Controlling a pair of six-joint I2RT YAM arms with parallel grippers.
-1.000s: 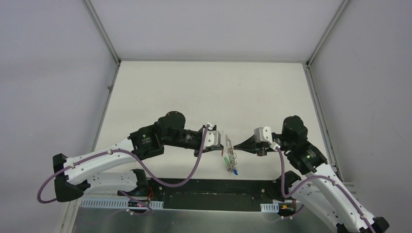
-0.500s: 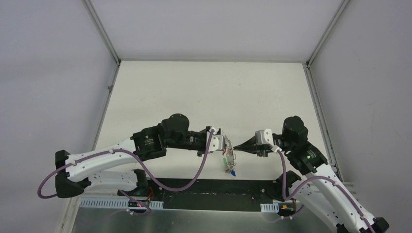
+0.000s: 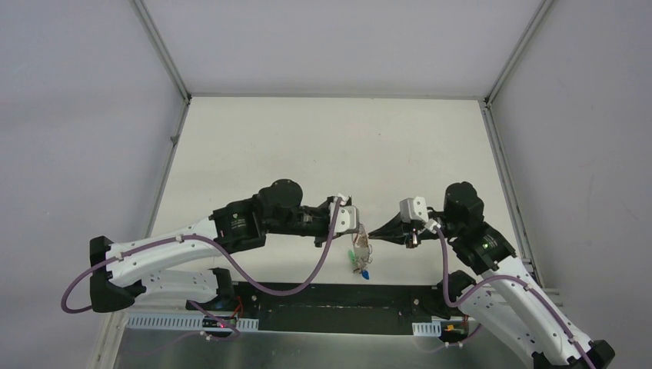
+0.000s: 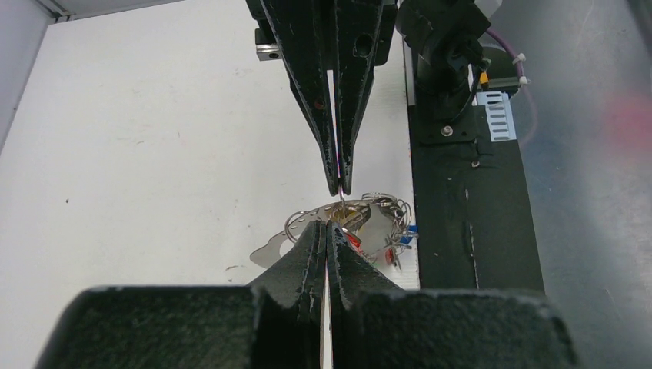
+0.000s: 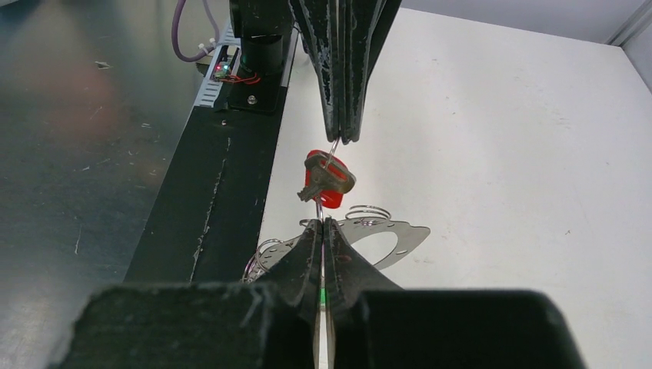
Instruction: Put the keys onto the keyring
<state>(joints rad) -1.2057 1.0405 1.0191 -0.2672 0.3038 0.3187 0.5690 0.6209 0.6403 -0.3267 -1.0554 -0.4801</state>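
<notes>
Keyring (image 5: 334,151) pinched between left gripper (image 3: 358,229) and right gripper (image 3: 374,232), arms angled inward

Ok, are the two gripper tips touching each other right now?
Apart. The right wrist view shows a clear gap between the left gripper and the right gripper, bridged by the keyring wire, with a red-headed key hanging there.

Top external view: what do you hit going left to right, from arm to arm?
left arm's elbow → left arm's wrist → bunch of keys → right arm's wrist → right arm's elbow. Both jaws, shut on the keyring, sit over the keys: skipped.
</notes>
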